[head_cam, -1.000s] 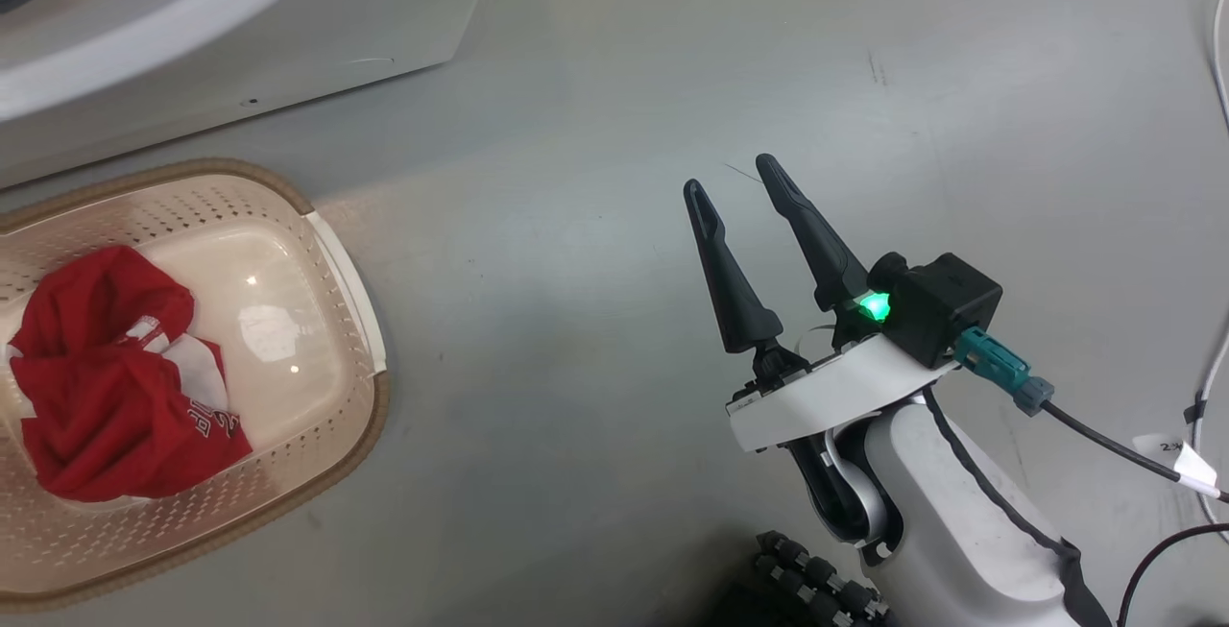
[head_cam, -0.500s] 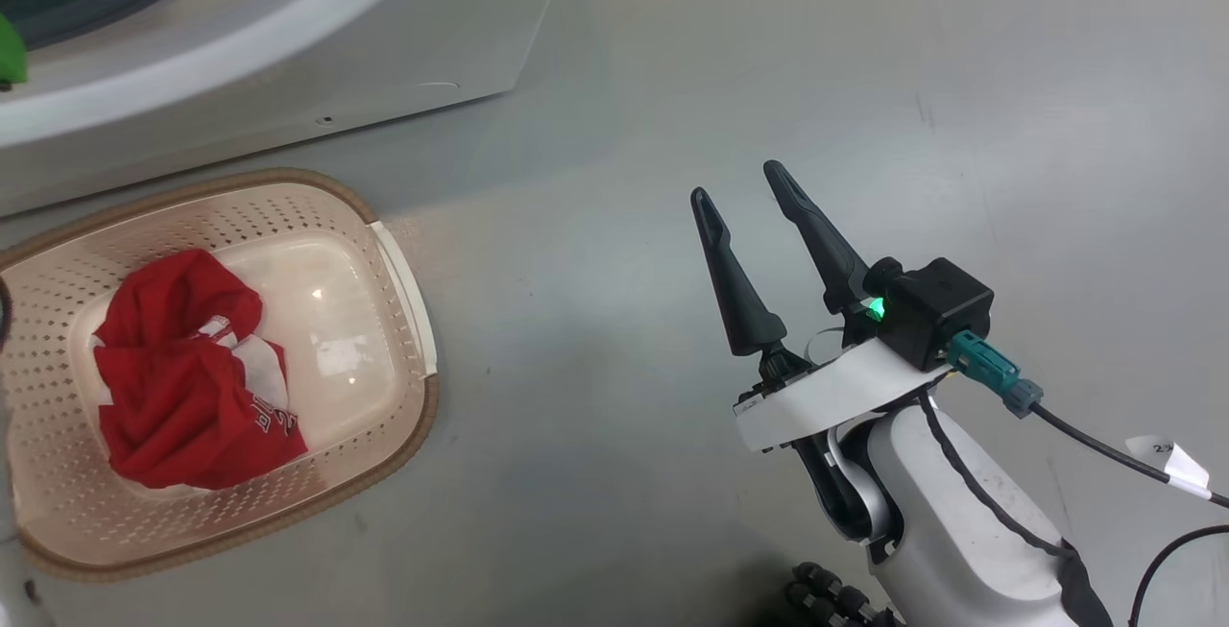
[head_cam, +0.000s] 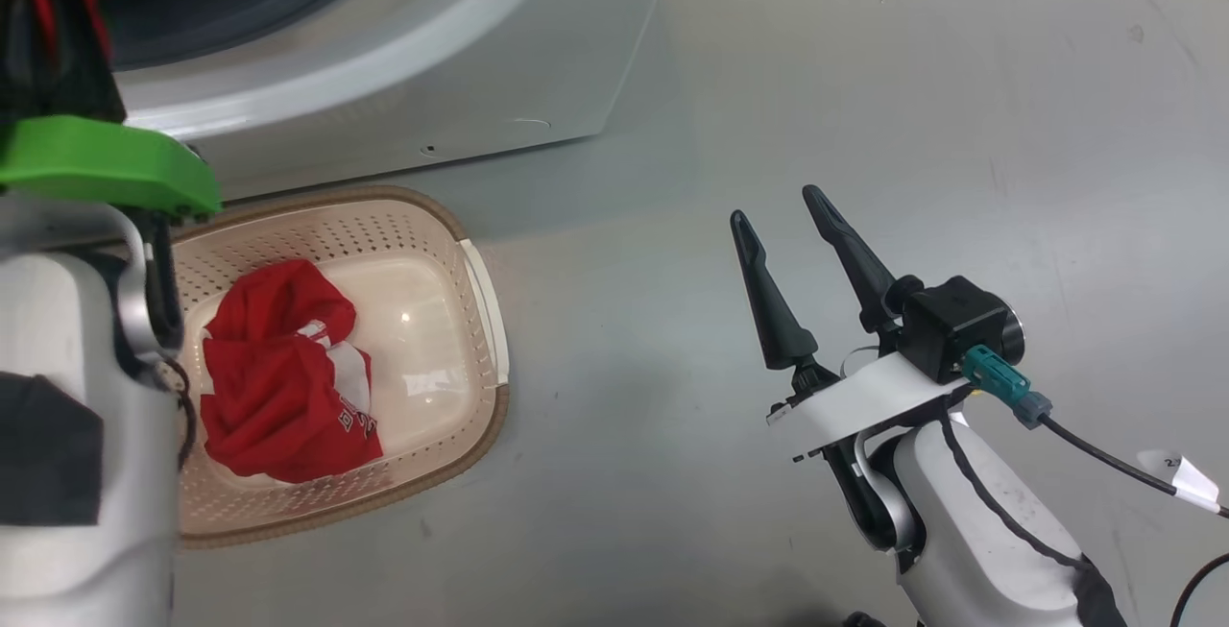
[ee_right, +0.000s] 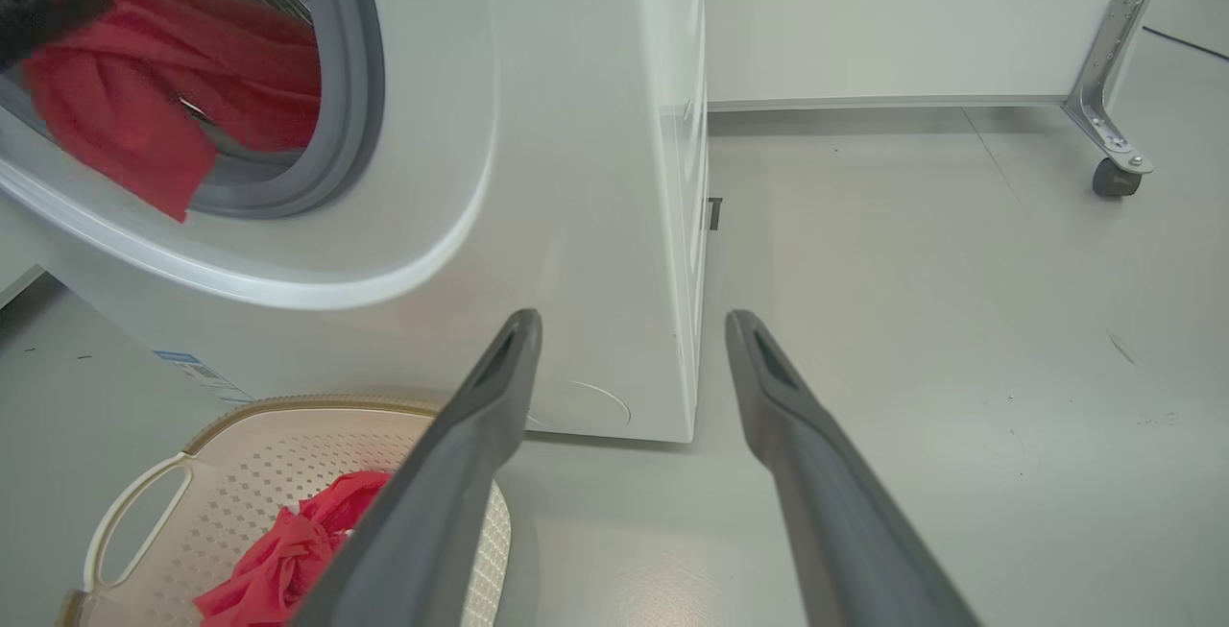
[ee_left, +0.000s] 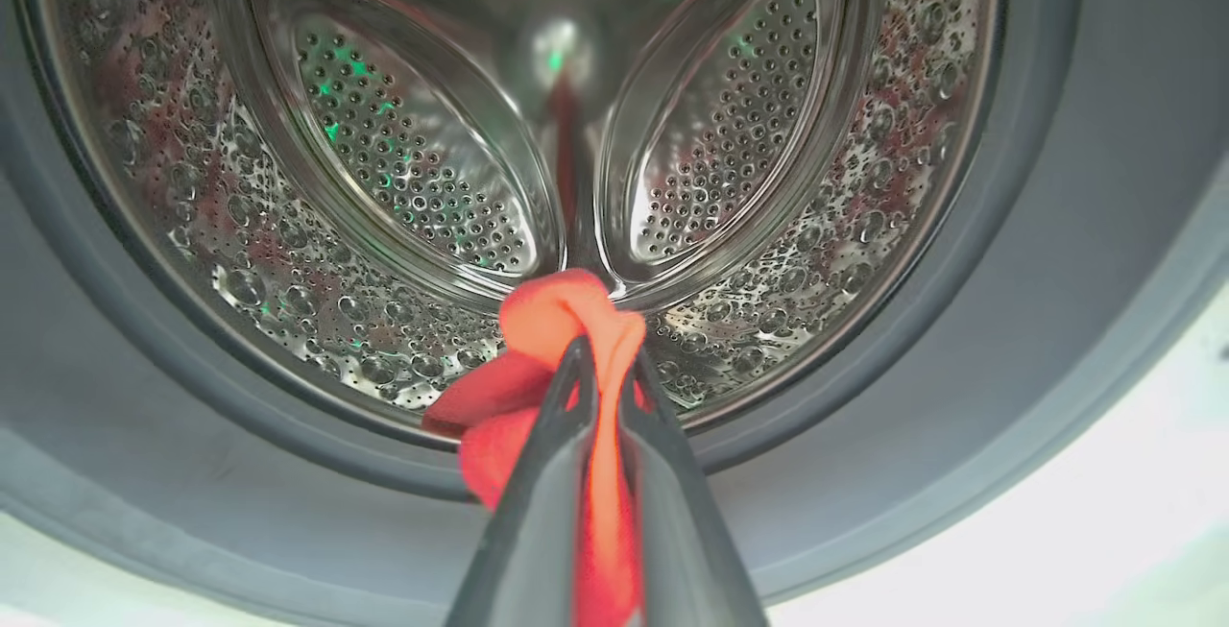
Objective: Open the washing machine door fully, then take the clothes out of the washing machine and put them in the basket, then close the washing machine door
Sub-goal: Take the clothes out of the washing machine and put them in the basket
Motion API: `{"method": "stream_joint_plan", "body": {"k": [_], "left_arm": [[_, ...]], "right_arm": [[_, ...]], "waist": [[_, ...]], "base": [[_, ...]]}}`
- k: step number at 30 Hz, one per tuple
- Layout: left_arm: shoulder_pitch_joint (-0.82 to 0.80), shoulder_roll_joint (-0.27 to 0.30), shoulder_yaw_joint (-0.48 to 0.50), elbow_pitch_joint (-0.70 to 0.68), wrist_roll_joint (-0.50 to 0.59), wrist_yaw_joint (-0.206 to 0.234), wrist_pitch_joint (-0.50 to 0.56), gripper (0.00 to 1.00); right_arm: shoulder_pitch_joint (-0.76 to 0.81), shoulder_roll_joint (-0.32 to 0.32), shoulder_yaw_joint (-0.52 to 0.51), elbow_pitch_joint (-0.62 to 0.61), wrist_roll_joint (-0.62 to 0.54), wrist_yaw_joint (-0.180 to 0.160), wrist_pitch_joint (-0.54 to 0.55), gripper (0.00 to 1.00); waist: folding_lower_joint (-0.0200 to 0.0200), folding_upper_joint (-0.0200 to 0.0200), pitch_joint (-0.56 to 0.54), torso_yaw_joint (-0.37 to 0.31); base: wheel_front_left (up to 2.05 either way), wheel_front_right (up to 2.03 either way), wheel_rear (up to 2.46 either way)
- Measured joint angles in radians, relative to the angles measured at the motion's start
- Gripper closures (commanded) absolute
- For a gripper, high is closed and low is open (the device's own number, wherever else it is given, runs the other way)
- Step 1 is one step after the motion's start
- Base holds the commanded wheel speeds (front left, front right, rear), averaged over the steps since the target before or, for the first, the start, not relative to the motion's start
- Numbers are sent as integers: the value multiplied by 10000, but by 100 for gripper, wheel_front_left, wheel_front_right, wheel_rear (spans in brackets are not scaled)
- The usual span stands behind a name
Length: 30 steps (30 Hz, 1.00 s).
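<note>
The head camera has swung round, so the big white front-loading washing machine now sits at eleven o'clock in the head view and the small cream perforated plastic basket at eight o'clock, neither having itself moved. One crumpled bright red garment with white lettering lies in the basket. The left arm's long dark fingers pinch a second red garment at the steel drum's mouth, likely next for the basket, and the right arm's fingers stand spread, empty, over the floor at four o'clock.
</note>
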Motion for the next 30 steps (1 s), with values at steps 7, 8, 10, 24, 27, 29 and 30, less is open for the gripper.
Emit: {"method": "stream_joint_plan", "body": {"k": [7, 8, 10, 24, 27, 29, 30], "left_arm": [[960, -401, -123, -489, -82, 13, -640, 100], [1049, -412, -130, -591, -82, 13, -725, 100], [1196, -433, -138, -802, -86, 13, -884, 100], [2115, -418, -107, -2447, -25, 13, -1592, 100], [2304, -403, -86, -2842, 23, 42, -1630, 100], [2442, -405, -69, -3074, 25, 44, -1678, 100], [2511, -405, -63, -3196, 25, 46, -1685, 100]], "right_arm": [[276, -138, -222, 192, -188, 0, 0, 0], [307, -150, -259, 205, -188, 0, 0, 0], [375, -157, -324, 226, -188, 0, 0, 0], [945, -132, -374, 512, -199, 102, 0, 0], [1094, -132, -380, 577, -199, 105, 0, 0], [1192, -130, -387, 600, -199, 105, 0, 0], [1250, -130, -397, 610, -199, 105, 0, 0]], "waist": [[0, 0, -665, 442], [0, 0, -771, 502], [0, 0, -981, 616], [0, 0, -2471, 1191], [-1, 0, -2769, 1248], [0, 0, -2957, 1278], [-1, 0, -3048, 1291]], "base": [[0, 0, 0], [0, 0, 0], [0, 0, 0], [0, 0, 0], [0, 0, 0], [0, 0, 0], [0, 0, 0]]}}
